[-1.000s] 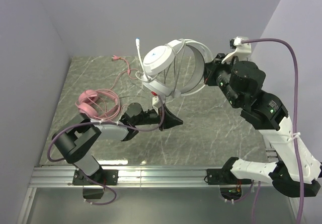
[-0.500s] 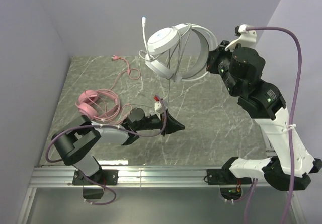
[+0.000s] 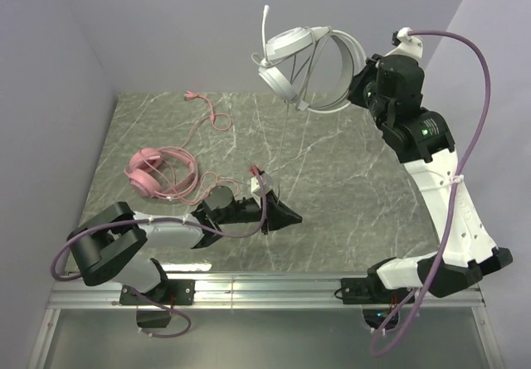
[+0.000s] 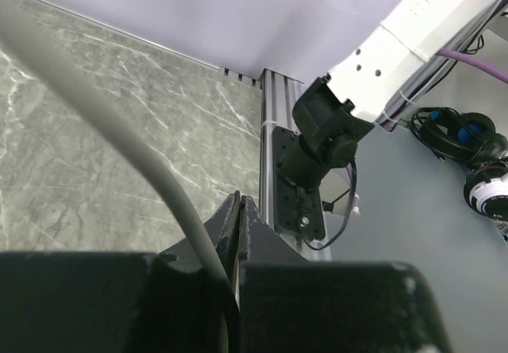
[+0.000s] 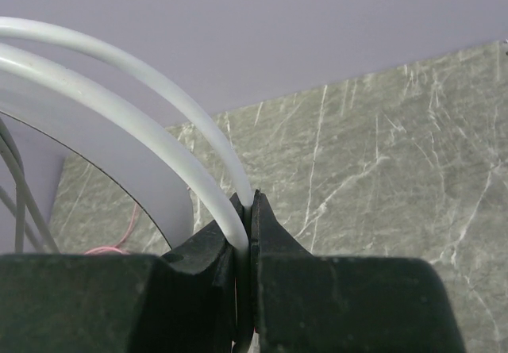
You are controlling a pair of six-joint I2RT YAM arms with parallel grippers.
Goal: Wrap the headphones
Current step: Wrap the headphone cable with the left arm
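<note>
The white-grey headphones (image 3: 300,50) hang in the air at the back, held by the thin headband wires (image 5: 151,123). My right gripper (image 3: 358,87) is shut on those wires (image 5: 248,210). The thin cord (image 3: 282,145) drops from the headset to my left gripper (image 3: 286,216), which sits low over the table and is shut on it. In the left wrist view (image 4: 240,210) the cord (image 4: 119,123) runs blurred into the closed jaws. The cord's plug end (image 3: 259,173) sticks up by the left wrist. The pink headphones (image 3: 159,174) lie at the table's left, their pink cord (image 3: 207,118) trailing back.
The marble table (image 3: 348,186) ends at a metal rail (image 3: 265,286) at the front. The right arm's base (image 4: 317,155) stands on the rail. Beyond the rail lie dark headphones (image 4: 464,131) and a white headset (image 4: 488,194). Purple walls close the back and sides.
My right gripper has lifted the white-grey headphones higher and to the right. The cord is drawn out longer between the headset and the left gripper, which stayed low.
</note>
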